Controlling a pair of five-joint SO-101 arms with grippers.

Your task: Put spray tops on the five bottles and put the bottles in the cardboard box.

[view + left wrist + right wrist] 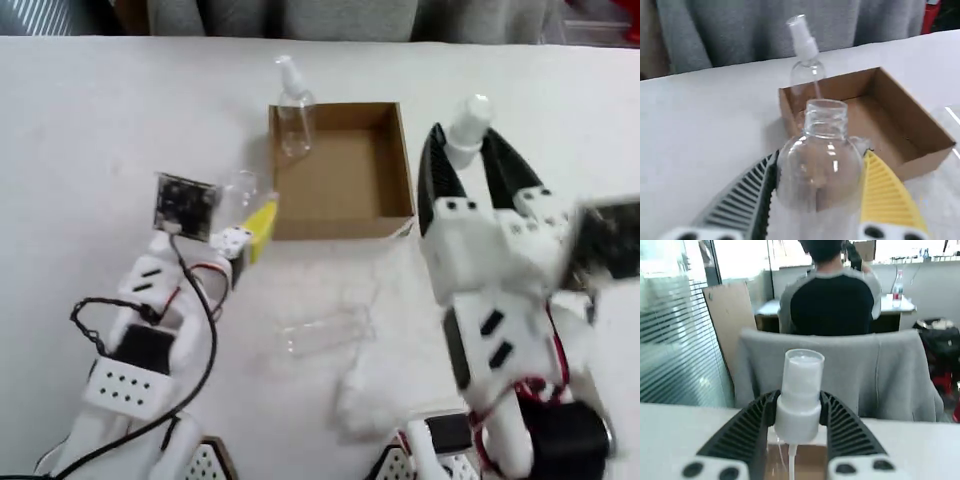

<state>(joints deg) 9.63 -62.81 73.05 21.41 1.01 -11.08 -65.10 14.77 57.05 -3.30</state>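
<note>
Clear plastic is what the open bottle [825, 120] is made of, and it is gripped tight between the grey and yellow sides of the left gripper [820, 170]. It is held upright with its bare neck pointing up, most likely so that a top can be pushed straight down onto it. In the high view it is seen just beside the near left corner of the cardboard box [345, 185], close to where it has to end up. A white spray top [802, 370] is pinched by its collar in the right gripper [799, 400], high above the table [100, 120] on the right side of the box. It is held by the collar with its thin tube [791, 460] hanging free below, which looks like the right way round for the tube to go into a neck first. The step in hand seems to be joining these two, so the top will need to be carried across and lined up with care, or the tube may miss the small mouth. One bottle with a top [293, 115] stands at the far left corner of the box; whether it is inside or just behind cannot be told. Another clear bottle [325, 330] lies on its side on the table between the arms, and no top can be seen on it, so much of the job is left to do.
</note>
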